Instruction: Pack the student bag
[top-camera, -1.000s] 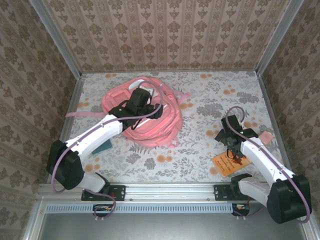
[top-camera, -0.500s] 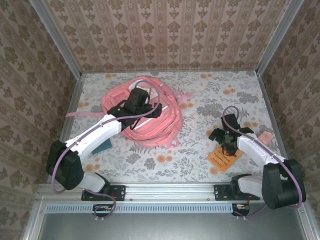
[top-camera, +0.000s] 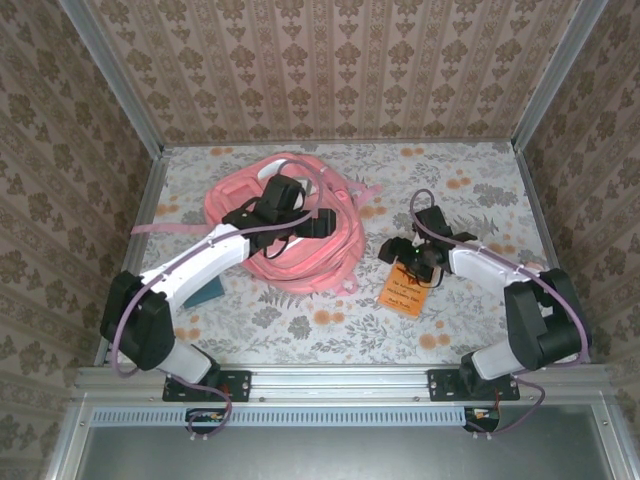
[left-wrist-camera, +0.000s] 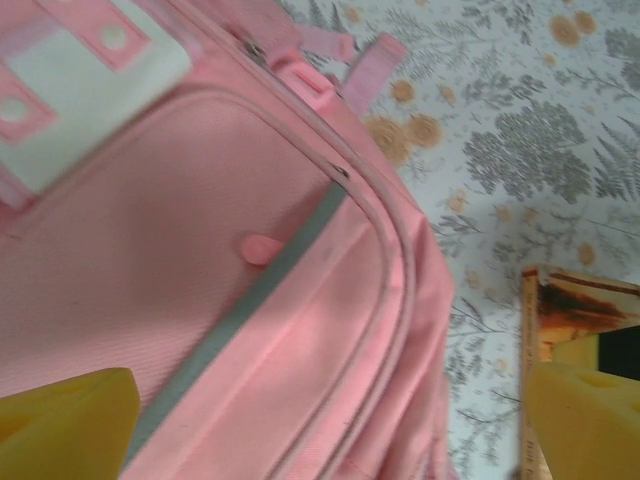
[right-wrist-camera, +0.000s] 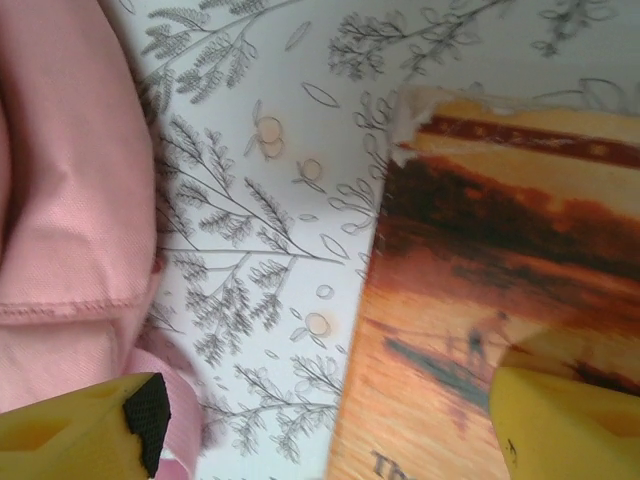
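On the floral tablecloth (top-camera: 300, 320), toward the back left, the student bag (top-camera: 290, 250) lies flat, a thin pink strap (top-camera: 150, 228) trailing off to its left. The left gripper (top-camera: 305, 222) hangs over the bag's right half. In the left wrist view, the left gripper (left-wrist-camera: 330, 410) has its yellow fingers (left-wrist-camera: 65, 420) spread wide, one at each bottom corner, holding nothing. Below them lie the student bag (left-wrist-camera: 150, 250) with its front panel, a grey trim stripe (left-wrist-camera: 250, 300), a small pink zip pull (left-wrist-camera: 260, 247) and a pale patch (left-wrist-camera: 80, 80) with pink squares near the top left.

Right of the bag, the right gripper (top-camera: 408, 262) reaches leftward over the far end of an orange book (top-camera: 405, 292), which lies flat on the cloth, apart from the bag. In the right wrist view, the book (right-wrist-camera: 480, 290) shows a sunset cover with a small figure. The right gripper (right-wrist-camera: 325, 410) has its jaws well apart. One yellow finger (right-wrist-camera: 570, 425) is over the cover, and the other sits beside the student bag (right-wrist-camera: 60, 180) at its pink edge. Whether the finger over the cover touches it cannot be told. The book's left edge runs between them over bare cloth.

A teal item (top-camera: 207, 292) lies partly hidden under the left arm.
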